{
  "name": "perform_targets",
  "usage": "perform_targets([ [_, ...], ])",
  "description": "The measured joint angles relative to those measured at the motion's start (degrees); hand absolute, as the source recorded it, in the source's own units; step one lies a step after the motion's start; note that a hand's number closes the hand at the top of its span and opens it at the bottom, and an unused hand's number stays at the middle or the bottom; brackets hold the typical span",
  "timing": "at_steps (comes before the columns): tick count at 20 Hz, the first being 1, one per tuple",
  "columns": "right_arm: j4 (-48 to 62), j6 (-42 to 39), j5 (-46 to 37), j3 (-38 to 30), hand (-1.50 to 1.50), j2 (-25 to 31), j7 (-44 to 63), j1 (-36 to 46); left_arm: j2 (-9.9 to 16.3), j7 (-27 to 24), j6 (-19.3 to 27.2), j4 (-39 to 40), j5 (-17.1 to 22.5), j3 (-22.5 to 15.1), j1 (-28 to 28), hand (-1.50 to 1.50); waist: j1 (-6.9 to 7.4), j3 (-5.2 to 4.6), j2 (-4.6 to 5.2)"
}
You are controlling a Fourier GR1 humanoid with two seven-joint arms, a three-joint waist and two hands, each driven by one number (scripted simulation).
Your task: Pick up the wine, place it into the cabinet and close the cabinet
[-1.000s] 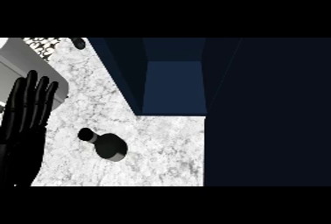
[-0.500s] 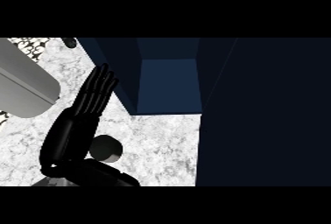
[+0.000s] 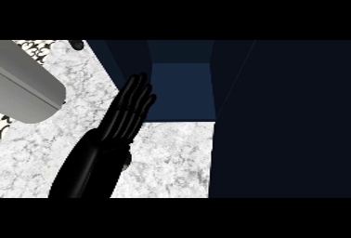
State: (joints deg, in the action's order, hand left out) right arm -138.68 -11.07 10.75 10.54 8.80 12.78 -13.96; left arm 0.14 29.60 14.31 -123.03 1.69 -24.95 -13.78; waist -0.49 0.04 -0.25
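My left hand (image 3: 126,116) stretches up from the lower edge over the marble counter (image 3: 171,158), fingers straight and together, open. Its fingertips reach the front left corner of the open cabinet (image 3: 182,90), whose dark blue inside shows beyond the counter's far edge. The wine bottle is almost wholly hidden under the hand and wrist. Only a dark sliver (image 3: 128,161) shows at the wrist's right side, and I cannot tell whether the hand touches the bottle. My right hand is not visible.
A grey round-edged object stands at the upper left corner above the counter. A tall dark cabinet panel (image 3: 281,116) fills the right side. A small dark object (image 3: 77,44) lies at the counter's far left.
The left hand has swung from the left edge rightwards and farther, over the bottle, up to the cabinet's front. The view has shifted and the grey object is still at upper left.
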Motion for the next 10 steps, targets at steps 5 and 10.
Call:
perform_targets([
  [5,-0.9,1.2,-0.4,2.4,-1.50,-0.7,2.1,-0.4,-0.1,6.9,6.0,-4.7,-5.0,-6.3,-2.0,-1.50,0.07,-0.01,-0.06],
  [10,-1.8,2.9,-1.1,3.9,-1.50,-0.6,5.3,0.9,-0.1,13.1,11.7,-7.8,-10.7,-11.9,-3.9,-1.50,0.08,-0.02,-0.15],
])
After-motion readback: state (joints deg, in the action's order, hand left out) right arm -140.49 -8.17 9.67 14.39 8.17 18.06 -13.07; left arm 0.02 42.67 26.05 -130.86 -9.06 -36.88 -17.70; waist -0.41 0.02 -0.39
